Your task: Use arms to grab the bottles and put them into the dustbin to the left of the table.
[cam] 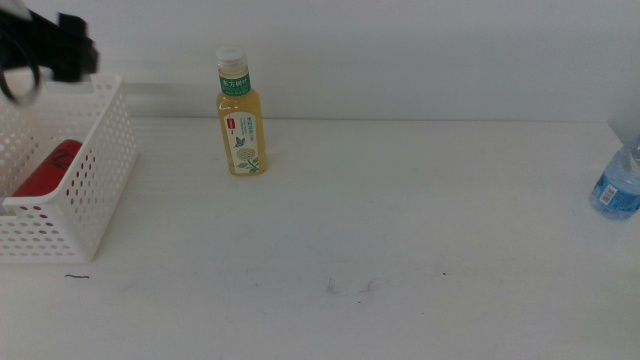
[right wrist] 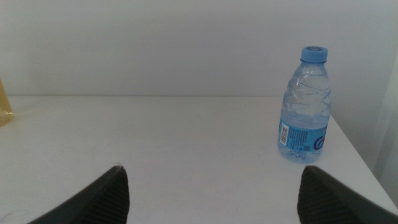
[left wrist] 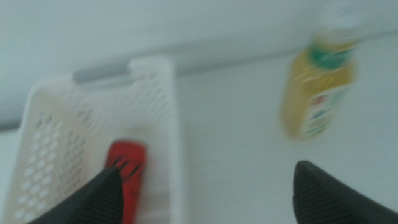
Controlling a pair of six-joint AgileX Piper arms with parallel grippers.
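Red can (cam: 45, 168) lies in the bin (cam: 105, 190); left gripper (left wrist: 205, 186) above, jaws apart, blurry view. Swinging toward the tea bottle (cam: 241, 114) might topple it.

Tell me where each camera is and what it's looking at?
Middle view: above the table, looking forward and down; left arm over the dustbin.
Left wrist view: above the dustbin, seeing the red can, open left end effector.
Right wrist view: low, facing the water bottle, open right end effector.
Shared: the tea bottle.

The white table (cam: 400, 220) carries dustbin (cam: 95, 190), tea bottle (cam: 240, 115), water bottle (cam: 620, 185).
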